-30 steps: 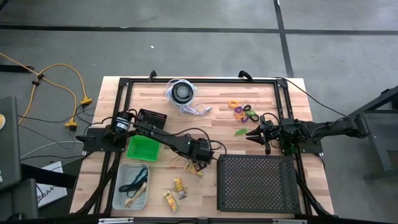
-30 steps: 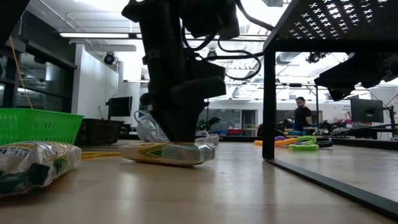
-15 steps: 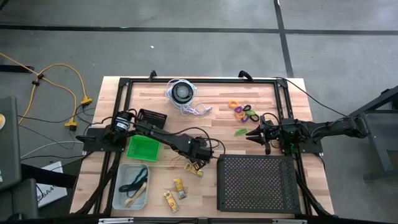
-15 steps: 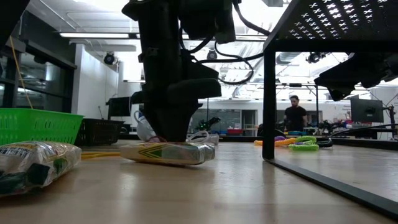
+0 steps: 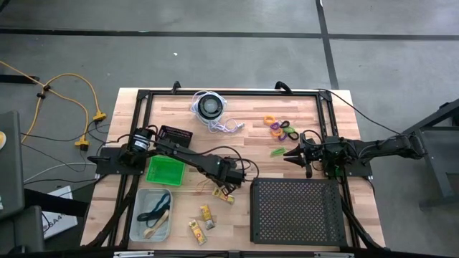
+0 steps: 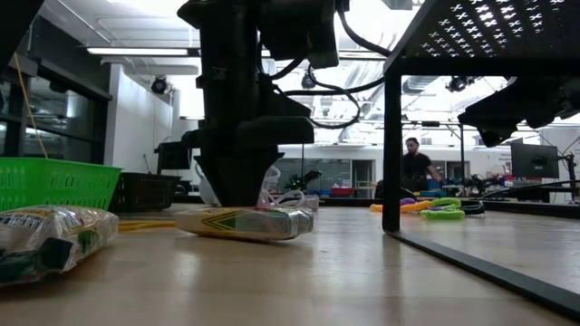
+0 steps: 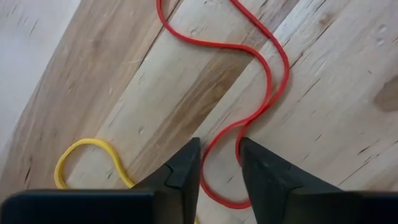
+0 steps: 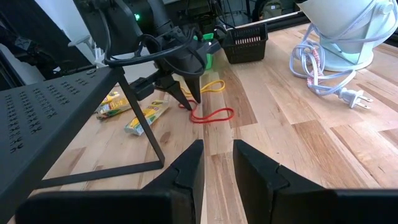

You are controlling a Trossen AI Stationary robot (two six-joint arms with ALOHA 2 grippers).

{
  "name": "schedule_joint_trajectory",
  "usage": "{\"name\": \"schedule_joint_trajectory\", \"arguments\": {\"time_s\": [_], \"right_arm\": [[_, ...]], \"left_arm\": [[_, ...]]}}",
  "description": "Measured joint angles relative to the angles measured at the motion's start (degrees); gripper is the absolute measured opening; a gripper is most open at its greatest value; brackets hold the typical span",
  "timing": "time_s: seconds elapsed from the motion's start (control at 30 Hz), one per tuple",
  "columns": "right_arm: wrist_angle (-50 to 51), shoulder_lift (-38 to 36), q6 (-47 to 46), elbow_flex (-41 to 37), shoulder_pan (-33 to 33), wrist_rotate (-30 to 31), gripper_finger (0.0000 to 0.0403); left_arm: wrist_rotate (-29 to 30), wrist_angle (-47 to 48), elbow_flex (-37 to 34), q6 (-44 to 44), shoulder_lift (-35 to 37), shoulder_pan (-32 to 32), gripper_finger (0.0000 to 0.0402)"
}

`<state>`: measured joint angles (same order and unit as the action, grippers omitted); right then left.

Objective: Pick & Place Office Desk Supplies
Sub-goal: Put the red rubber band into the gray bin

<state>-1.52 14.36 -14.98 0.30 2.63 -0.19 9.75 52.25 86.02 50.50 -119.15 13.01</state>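
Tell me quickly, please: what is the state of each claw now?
Left claw: fingers apart, straddling a strand of the red rubber band on the table, not yet gripping.
Right claw: fingers slightly apart, holding nothing.

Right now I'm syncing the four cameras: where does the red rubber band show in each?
High: hidden under the left gripper, mid-table.
Low: not visible.
Left wrist: red rubber band loops between that gripper's open fingertips.
Right wrist: on the wood, at the left gripper's tips.
Shared landmark: yellow rubber band beside it.
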Motion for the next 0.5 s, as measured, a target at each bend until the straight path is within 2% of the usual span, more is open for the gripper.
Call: {"name": "schedule_joint_trajectory", "arguments": {"time_s": [0.27, 0.5], "right_arm": [[0.0, 0.0, 0.0, 0.0, 0.0, 0.0, 0.0073], [0.0, 0.0, 0.0, 0.0, 0.0, 0.0, 0.0073]], "left_arm": [[-0.3, 0.4, 0.0, 0.0, 0.0, 0.0, 0.0046], [0.3, 0.5, 0.0, -0.7, 0.0, 0.0, 0.0041]]}}
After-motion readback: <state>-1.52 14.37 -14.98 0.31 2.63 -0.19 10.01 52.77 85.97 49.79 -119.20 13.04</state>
